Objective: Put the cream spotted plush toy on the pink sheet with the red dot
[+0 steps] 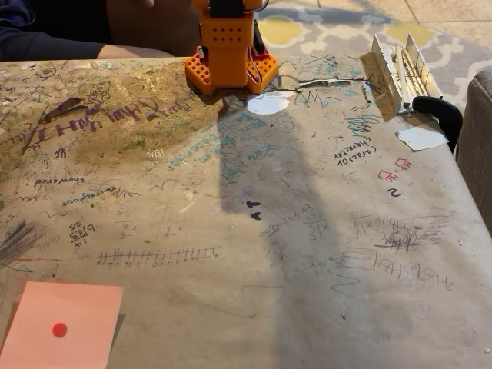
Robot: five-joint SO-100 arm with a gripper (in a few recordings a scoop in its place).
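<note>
The pink sheet (pixel 61 323) lies flat at the table's front left corner in the fixed view, with the red dot (pixel 59 330) near its middle. The cream spotted plush toy is out of view. At the table's far edge stands the orange base of the arm (pixel 229 54); the arm rises out of the top of the picture and casts a long shadow down the table's middle.
The table (pixel 254 254) is covered in brown paper full of scribbles. A white clamp with a black handle (pixel 411 77) sits at the far right edge, with white paper scraps (pixel 421 137) nearby. A person's arm (pixel 77 46) rests behind the far left edge. A grey seat edge (pixel 478 138) stands at right.
</note>
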